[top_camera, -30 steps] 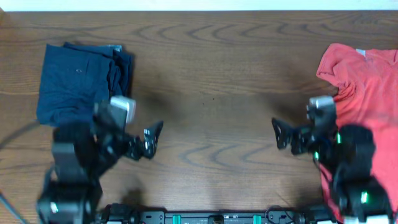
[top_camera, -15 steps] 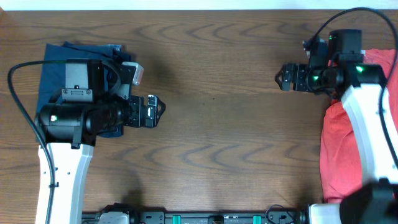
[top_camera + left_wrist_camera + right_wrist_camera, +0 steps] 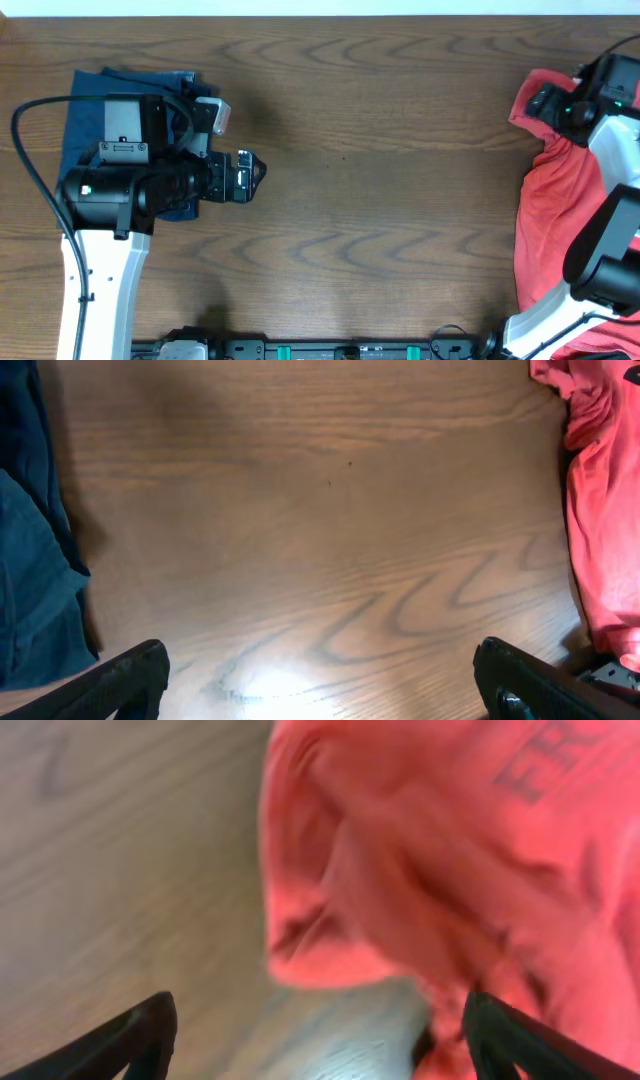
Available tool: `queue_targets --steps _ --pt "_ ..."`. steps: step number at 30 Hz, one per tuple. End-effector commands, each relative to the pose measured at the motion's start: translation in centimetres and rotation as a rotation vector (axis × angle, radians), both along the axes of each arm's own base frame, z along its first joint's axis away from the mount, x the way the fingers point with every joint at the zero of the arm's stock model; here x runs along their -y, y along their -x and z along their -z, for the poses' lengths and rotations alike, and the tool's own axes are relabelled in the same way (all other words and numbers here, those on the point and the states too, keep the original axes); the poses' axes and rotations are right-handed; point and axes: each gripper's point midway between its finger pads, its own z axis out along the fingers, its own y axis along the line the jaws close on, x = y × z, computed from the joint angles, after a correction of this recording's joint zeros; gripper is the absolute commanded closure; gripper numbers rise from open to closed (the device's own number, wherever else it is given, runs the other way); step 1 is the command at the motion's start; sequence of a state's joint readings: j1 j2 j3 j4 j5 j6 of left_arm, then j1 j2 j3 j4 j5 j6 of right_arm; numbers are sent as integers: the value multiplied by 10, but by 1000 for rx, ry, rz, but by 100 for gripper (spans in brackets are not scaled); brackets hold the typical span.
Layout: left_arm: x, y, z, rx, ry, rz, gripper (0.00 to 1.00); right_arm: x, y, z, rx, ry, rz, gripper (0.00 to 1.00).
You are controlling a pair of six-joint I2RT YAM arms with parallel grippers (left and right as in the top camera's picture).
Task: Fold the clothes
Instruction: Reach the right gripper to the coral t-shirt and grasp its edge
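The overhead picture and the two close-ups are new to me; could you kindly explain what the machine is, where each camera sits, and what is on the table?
The machine is two robot arms at a wooden table, each ending in a two-finger gripper. The wide picture comes from a fixed camera above. The close-ups come from cameras on the wrists, so the dark tips at their bottom corners are each arm's own fingers. A navy garment lies at the left, partly under the left arm. A red T-shirt lies rumpled at the right. The left gripper is open over bare wood. The right gripper is open above the T-shirt's edge, in a blurred view. Neither holds anything.
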State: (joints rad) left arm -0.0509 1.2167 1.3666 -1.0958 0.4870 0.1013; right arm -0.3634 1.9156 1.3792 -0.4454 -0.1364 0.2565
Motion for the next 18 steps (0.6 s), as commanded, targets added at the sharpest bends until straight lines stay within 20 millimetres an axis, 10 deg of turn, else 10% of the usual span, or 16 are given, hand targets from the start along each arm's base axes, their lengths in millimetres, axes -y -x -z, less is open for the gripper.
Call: queue_targets --steps 1,9,14,18 --pt "1 -4 -10 37 0 -1 2 0 -14 9 28 -5 -12 12" --pt "1 -8 -13 58 1 -2 2 20 -34 42 47 77 20 17" --pt "1 -10 -12 58 1 -2 2 14 -32 56 26 43 1 88" --pt "1 -10 -11 55 1 -2 2 19 -36 26 85 63 9 99"
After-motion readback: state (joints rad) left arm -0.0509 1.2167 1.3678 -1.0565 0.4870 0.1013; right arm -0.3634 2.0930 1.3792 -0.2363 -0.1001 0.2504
